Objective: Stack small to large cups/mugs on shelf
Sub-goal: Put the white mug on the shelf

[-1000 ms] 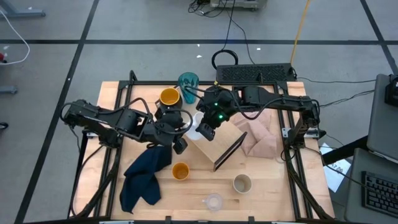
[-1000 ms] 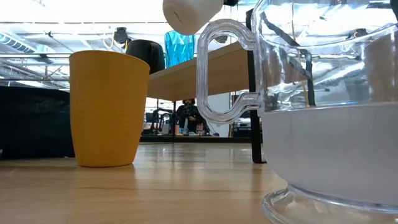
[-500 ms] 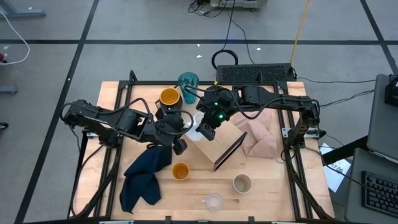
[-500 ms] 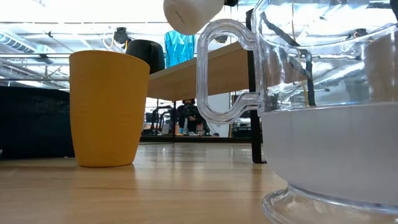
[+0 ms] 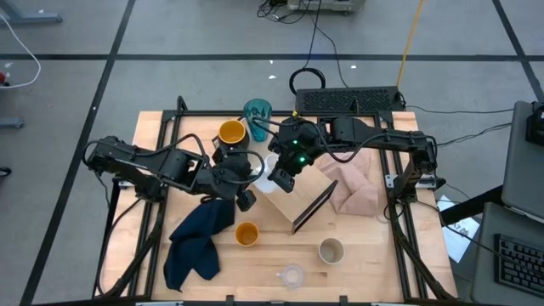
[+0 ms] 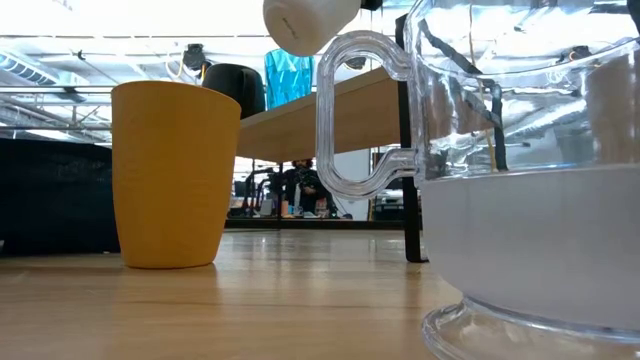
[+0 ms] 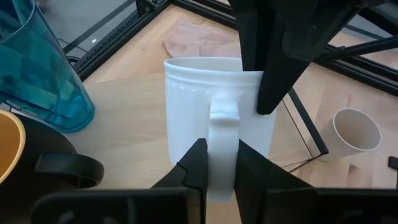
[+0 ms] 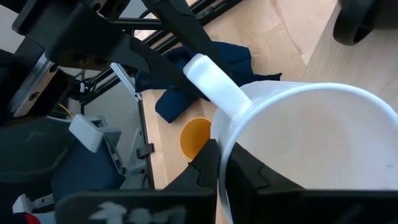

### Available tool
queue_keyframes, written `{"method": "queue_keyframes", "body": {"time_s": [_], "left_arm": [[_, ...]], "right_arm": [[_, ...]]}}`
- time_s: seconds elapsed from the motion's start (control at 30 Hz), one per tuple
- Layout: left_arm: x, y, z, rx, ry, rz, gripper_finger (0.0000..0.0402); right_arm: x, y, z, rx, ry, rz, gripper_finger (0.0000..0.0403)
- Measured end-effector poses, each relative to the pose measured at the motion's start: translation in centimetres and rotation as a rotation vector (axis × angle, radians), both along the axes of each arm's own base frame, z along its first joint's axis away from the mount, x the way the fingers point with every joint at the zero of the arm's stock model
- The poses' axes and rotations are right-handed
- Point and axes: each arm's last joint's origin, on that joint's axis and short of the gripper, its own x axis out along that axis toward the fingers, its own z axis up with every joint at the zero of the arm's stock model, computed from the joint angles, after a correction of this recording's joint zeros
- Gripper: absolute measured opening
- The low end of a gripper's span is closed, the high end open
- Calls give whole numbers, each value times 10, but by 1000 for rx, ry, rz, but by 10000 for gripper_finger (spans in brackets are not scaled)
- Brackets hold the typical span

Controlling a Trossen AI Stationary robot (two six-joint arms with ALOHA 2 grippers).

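- Two grippers on one white mug [image 7: 214, 140], held in the air over the near-left end of the shelf [image 5: 293, 202], mid-bench.
- Left gripper [image 7: 216, 163] is clamped on the mug's handle, fingers either side of the loop. Right gripper [image 8: 219, 163] is pinched on the rim wall, one finger inside, one outside.
- Mug looks glazed ceramic: stiff, some weight, smooth and slick, will chip if dropped. I judge the handle the safer hold, since it can't slide through; the rim pinch depends on friction alone.
- Straight-sided cylinder with a faint moulded band under the lip, thick walls, empty inside.
- Shelf: flat light-wood board on dark end supports, sitting at an angle on the bench [image 5: 374, 263]. Rigid, plenty of flat top to land on.
- Teal tumbler [image 5: 257, 111] at the back: tall translucent plastic, faceted, probably light and tippy.
- Black mug [image 5: 231, 133] beside it, yellow-orange inside, dark handle, opaque.
- Small orange cup [image 5: 246, 233] near the front, smooth tapered, no handle; looks light.
- Beige-grey cup [image 5: 331, 251] right of it, matte, plain tapered.
- Small clear cup [image 5: 291, 275] at the front edge: glass or clear plastic with a loop handle and footed base; treat as fragile.
- Dark blue cloth [image 5: 200, 242] crumpled front-left, pinkish-beige cloth [image 5: 357, 191] right of the shelf; both soft, neither touching the mug.
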Motion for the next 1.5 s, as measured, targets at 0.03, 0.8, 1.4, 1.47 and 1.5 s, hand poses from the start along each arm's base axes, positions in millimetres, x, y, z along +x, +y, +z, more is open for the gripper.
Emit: {"method": "queue_keyframes", "body": {"time_s": [0.03,0.8,1.4,1.47,1.5], "left_arm": [[0,0,0,-4,-2,3,47],[-5,3,-4,-29,14,114,46],[-8,4,-3,20,-36,225,46],[-9,2,-2,55,-51,249,46],[-10,1,-2,74,-58,261,46]], "right_arm": [[0,0,0,-2,-1,2,10],[0,-8,0,-61,-25,36,139],[-32,-51,37,-174,-171,-121,178],[-37,-53,41,-188,-184,-124,178],[-39,-53,43,-201,-187,-129,178]]}}
